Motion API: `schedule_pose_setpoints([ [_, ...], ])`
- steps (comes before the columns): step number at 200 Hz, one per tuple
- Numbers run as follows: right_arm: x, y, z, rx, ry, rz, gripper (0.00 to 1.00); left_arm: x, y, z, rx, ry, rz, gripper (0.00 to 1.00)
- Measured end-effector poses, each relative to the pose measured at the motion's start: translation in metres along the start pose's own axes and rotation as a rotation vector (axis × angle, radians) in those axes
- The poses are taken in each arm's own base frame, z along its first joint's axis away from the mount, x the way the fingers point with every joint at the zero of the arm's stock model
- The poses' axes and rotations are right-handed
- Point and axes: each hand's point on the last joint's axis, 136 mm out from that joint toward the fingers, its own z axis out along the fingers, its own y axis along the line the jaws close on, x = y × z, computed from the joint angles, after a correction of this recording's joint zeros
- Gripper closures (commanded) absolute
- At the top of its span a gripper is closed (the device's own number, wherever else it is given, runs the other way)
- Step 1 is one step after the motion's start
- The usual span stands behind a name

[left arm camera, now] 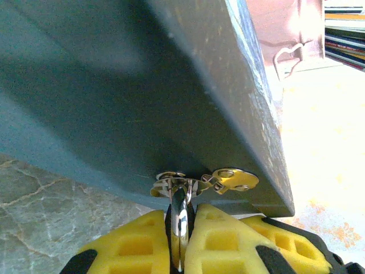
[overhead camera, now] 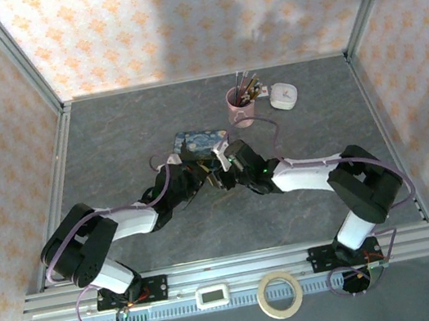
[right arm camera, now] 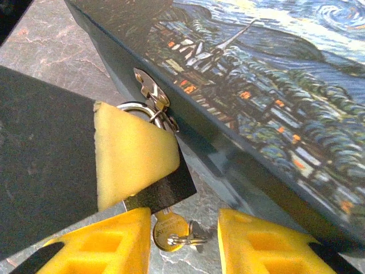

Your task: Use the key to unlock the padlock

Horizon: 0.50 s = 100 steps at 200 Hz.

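- Right wrist view: the key [right arm camera: 169, 231] is seated in the padlock [right arm camera: 165, 193], which hangs from the blue tin's [right arm camera: 274, 85] hasp. Turning it looks yet to do.
- Right hand [right arm camera: 185, 242] is parted around the key, not gripping it.
- Left wrist view adds: left hand [left arm camera: 181, 231] is clamped shut on the padlock.

padlock [right arm camera: 165, 191] dark grey-black body, silvery shackle; key [right arm camera: 169, 231] pale brassy-silver, silver ring; tin box [right arm camera: 274, 97] blue, lid painted with starry-night swirls and a village with orange windows, sides plain teal-blue; left hand [left arm camera: 181, 240] and right hand [right arm camera: 183, 240] bright yellow pads on black; surface [overhead camera: 127, 134] grey marbled stone pattern; walls [overhead camera: 173, 18] cream with orange floral print; cup [overhead camera: 239, 110] pink; arms [overhead camera: 300, 174] white and black; tape roll [overhead camera: 280, 294] cream
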Motion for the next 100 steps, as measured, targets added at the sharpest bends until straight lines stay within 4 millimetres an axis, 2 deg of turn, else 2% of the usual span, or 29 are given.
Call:
schedule_pose_setpoints([
  [100,0.0051,0.0018,-0.0004,-0.016,0.002,-0.016,0.64,0.0013,-0.0016,-0.0004,0.006,0.008,0.001,1.00],
])
